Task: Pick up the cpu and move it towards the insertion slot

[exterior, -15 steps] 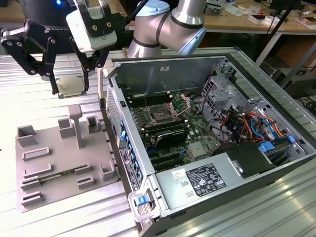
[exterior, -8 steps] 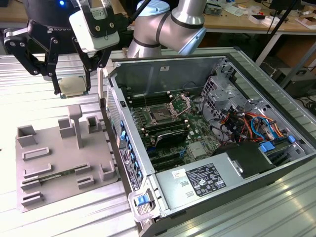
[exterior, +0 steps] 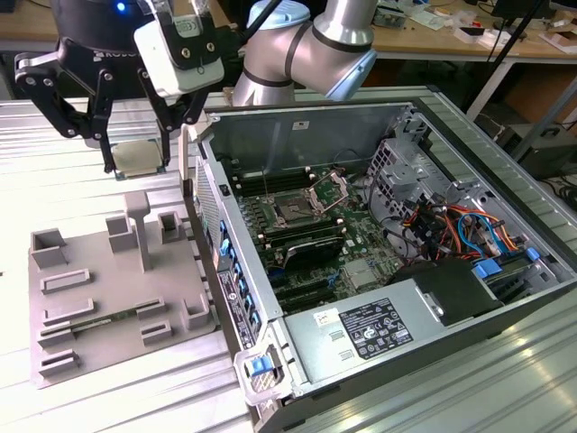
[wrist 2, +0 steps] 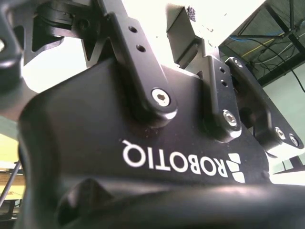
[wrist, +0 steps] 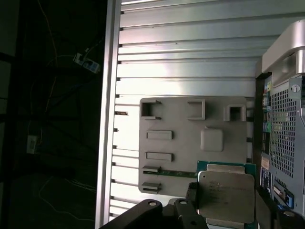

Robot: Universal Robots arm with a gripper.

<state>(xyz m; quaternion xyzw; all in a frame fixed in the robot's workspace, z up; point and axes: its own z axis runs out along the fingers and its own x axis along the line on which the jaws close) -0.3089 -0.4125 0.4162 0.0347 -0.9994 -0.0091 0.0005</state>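
We are gripping the cpu [exterior: 137, 159] by two opposite edges. The gripper [exterior: 138, 168] is closed down to the plate's width, with a finger [wrist: 191, 196] pressing on each side. In the first wrist view the cpu [wrist: 226, 196] is sitting flat between them, its silvery top facing the camera. We are carrying it in the air, clear of the fixture [exterior: 99, 289], which is lying on the table [exterior: 27, 207] toward six o'clock of the gripper in the exterior view. So we are judging the pickup as done and the carry as only beginning. The case [exterior: 212, 225] wall is standing just at three o'clock of the gripper. The slot [exterior: 294, 213] is lying beyond it on the green board, toward four o'clock, its metal frame [exterior: 330, 188] looking hinged open. The cpu is hanging well apart from the slot. The carry is calling for height enough to be clearing that wall, a level plate and a steady squeeze, since a slip would be dropping the cpu onto the board
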